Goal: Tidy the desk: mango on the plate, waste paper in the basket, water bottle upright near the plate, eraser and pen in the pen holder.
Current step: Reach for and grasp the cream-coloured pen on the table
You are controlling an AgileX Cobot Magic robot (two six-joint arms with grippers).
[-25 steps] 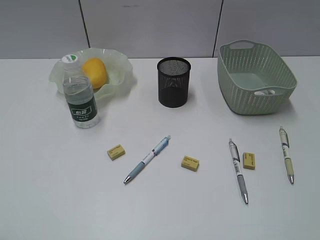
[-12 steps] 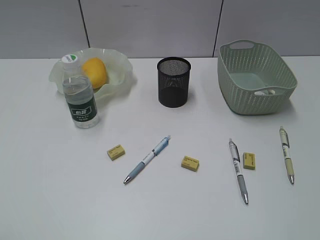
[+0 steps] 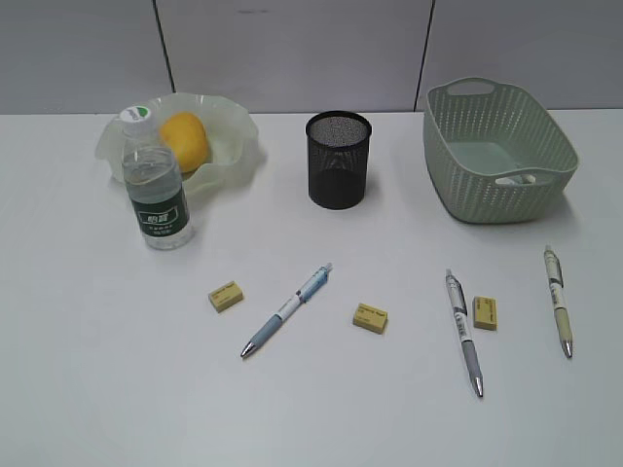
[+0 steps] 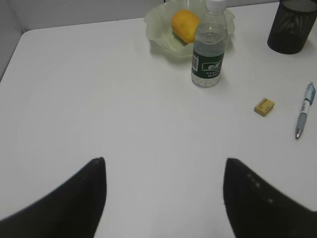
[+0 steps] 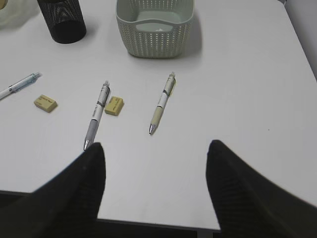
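The mango [image 3: 185, 141] lies in the ruffled green plate [image 3: 237, 125]. Just in front stands the water bottle [image 3: 156, 190], upright. The black mesh pen holder [image 3: 338, 161] is at centre back and the basket [image 3: 496, 151] at back right. Three yellow erasers [image 3: 225, 296] [image 3: 370, 317] [image 3: 485, 312] and three pens, blue [image 3: 287, 309], grey [image 3: 463, 331] and beige [image 3: 557, 300], lie on the table. No waste paper shows. My left gripper [image 4: 163, 163] is open over bare table, well short of the bottle [image 4: 208, 54]. My right gripper [image 5: 156, 146] is open near the front edge, short of the beige pen [image 5: 162, 104].
The white table [image 3: 97, 370] ends close below my right gripper at its front edge [image 5: 148, 223]. A grey panel wall [image 3: 292, 49] runs behind the table. Neither arm shows in the exterior view.
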